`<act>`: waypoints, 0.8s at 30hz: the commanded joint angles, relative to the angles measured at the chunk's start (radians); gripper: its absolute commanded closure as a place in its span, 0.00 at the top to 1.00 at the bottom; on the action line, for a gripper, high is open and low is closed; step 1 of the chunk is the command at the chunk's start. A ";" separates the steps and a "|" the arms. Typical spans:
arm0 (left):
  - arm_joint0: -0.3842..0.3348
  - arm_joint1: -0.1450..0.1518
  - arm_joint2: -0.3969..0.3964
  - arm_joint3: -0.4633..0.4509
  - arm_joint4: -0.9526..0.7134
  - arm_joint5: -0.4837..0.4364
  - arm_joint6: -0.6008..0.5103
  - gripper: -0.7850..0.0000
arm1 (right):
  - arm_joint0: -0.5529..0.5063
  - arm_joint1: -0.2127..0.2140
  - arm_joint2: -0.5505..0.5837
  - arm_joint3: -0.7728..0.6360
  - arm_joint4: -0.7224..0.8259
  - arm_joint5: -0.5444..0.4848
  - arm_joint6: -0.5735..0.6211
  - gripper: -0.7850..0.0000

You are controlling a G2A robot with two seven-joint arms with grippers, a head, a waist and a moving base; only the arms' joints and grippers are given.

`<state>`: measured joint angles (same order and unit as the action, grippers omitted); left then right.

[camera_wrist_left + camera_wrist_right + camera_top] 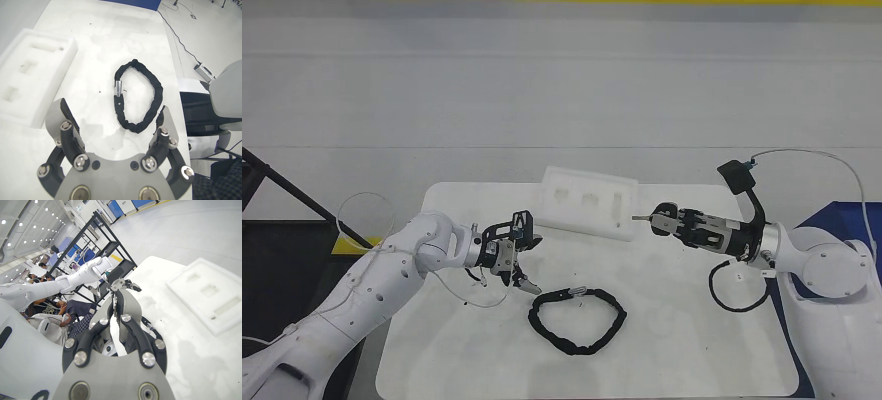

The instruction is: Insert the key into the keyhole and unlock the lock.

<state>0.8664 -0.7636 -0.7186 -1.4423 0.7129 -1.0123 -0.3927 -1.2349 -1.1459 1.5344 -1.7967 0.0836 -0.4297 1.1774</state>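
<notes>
The chain lock point(577, 320) lies flat on the white counter point(692, 340), toward its near middle. It is a black fabric-sleeved loop, closed on itself, with a short silver barrel point(118, 88) joining one end to the other. From here I can't make out the keyhole. The left end effector point(524, 255) hangs just above the counter, close to the barrel end of the loop. Its fingers point(65, 110) are spread wide with nothing between them. Seen from its own wrist, the loop point(140, 98) sits right ahead between the two open tips, but neither tip touches it. Across the counter, the right end effector point(654, 218) is held in the air with its fingers point(121, 302) pressed together. A small thin metal stub pokes out past the tips, which I take to be the key point(640, 216), pinched there and pointing toward the other arm. The key is up off the counter, just beside the right end of a white foam tray point(587, 200), and well apart from the lock. That tray sits at the far side of the counter, behind the lock, and has a few rectangular pockets cut into it. I can see one small dark speck in one pocket, but I can't tell what it is. A black cable hangs in a loop from the right arm's wrist.
</notes>
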 commanded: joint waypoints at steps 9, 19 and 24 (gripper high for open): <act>0.016 -0.004 0.001 -0.006 0.003 0.034 0.024 1.00 | 0.000 0.000 0.000 0.000 0.000 0.000 0.000 0.00; 0.068 -0.067 0.075 0.017 0.390 0.163 0.368 1.00 | 0.000 0.000 0.000 0.000 0.000 0.000 0.000 0.00; 0.061 -0.115 0.147 0.082 0.489 0.201 0.472 1.00 | 0.000 0.000 0.000 0.000 0.000 0.000 0.000 0.00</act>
<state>0.9298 -0.8691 -0.5862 -1.3759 1.1884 -0.8186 0.0633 -1.2349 -1.1459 1.5344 -1.7967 0.0836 -0.4297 1.1774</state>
